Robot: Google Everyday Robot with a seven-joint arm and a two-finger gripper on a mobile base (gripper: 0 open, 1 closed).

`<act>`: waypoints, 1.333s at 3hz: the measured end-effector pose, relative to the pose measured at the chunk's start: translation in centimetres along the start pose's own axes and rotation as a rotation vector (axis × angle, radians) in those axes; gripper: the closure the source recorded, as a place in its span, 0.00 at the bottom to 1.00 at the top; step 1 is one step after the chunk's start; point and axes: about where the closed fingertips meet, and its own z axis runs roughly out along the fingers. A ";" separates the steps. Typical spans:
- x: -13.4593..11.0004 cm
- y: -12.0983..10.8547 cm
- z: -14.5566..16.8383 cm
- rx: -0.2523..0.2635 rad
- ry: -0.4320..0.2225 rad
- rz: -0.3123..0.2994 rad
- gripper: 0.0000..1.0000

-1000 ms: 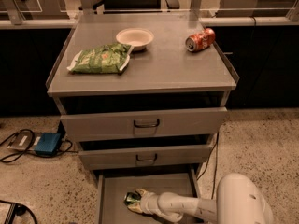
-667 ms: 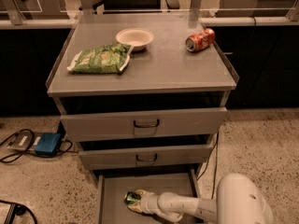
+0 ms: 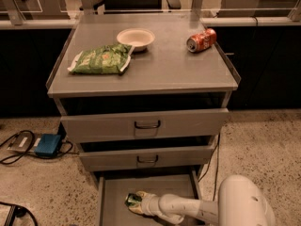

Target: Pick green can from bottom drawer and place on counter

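Observation:
The green can lies on its side on the grey floor of the open bottom drawer, towards the left. My gripper reaches into the drawer from the lower right on a white arm and sits right at the can, its end covering the can's right part. The counter is the grey cabinet top above.
On the counter lie a flat green snack bag, a white bowl and an orange-red can on its side. The two upper drawers stand slightly out. A blue box with cables lies on the floor at the left.

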 end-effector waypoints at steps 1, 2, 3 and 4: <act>-0.1 0.0 -0.1 -0.010 0.004 0.006 1.00; -0.2 -1.0 -1.3 -0.058 0.005 0.049 1.00; -2.2 -4.2 -5.9 -0.107 -0.024 0.066 1.00; -6.0 -8.2 -11.3 -0.122 -0.046 0.016 1.00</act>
